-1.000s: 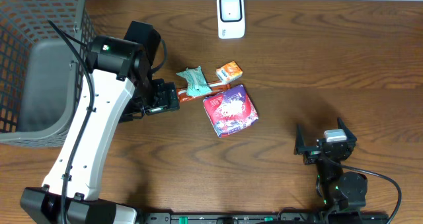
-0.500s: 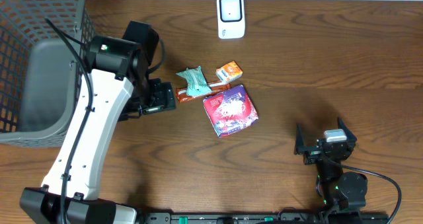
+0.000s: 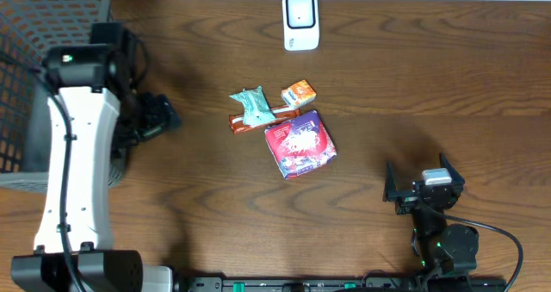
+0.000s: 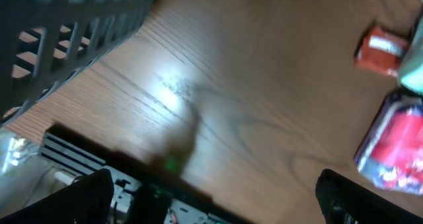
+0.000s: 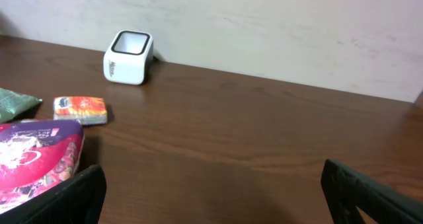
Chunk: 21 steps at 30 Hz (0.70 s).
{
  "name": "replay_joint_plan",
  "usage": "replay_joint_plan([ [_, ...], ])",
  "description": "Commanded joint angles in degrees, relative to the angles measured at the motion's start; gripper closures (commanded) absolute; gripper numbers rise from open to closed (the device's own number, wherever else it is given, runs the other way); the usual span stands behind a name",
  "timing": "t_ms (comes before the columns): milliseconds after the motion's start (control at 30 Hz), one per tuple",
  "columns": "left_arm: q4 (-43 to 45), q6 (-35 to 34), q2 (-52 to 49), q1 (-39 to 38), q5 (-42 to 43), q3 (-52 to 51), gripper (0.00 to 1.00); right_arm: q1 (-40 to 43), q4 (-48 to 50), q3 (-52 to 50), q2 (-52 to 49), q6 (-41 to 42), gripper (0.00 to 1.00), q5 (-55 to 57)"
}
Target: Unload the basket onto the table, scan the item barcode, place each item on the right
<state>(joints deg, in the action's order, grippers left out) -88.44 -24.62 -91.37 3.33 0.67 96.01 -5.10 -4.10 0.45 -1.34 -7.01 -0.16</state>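
Now, basket (image 3: 34, 34): grey mesh, at the left edge of the table (image 3: 405, 85); inside, only a grey floor can be made out, and the left arm hides part of it.
Scanner (image 3: 301, 21): white, upright at the far edge, well apart from both grippers.
Pack (image 3: 300, 144): pink and red, flat on the wood near the middle, nearest of the items to the right arm.
Packet (image 3: 251, 104): teal, crumpled, lying across the bar (image 3: 244, 123).
Bar: red wrapper, its ends showing beside the packet, its right end touching the pack.
Box (image 3: 299, 92): small, orange, just above the pack and between it and the scanner.
Left gripper (image 3: 162, 115): just right of the basket, high over bare wood, well left of the items; fingers spread wide, with nothing between them.
Right gripper (image 3: 420, 182): near the front right of the table, facing the scanner and items; fingers spread wide and holding nothing.
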Motion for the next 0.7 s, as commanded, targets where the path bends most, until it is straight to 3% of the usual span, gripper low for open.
replay_joint_plan([
  [0,0.4,-0.9,-0.1,2.4,-1.4,-0.1,0.02,-0.2,-0.2,-0.1,0.2,-0.8,0.01,0.5],
  [333,4.8,-0.3,-0.1,4.3,-2.3,0.0,0.02,-0.2,-0.2,-0.1,0.2,-0.8,0.01,0.5],
  [467,6.4,5.7,0.4,4.2,3.2,0.1,0.02,-0.2,-0.2,-0.1,0.2,-0.8,0.01,0.5],
  [667,8.5,8.7,3.2,3.9,9.6,1.4,0.02,-0.2,-0.2,-0.1,0.2,-0.8,0.01,0.5],
])
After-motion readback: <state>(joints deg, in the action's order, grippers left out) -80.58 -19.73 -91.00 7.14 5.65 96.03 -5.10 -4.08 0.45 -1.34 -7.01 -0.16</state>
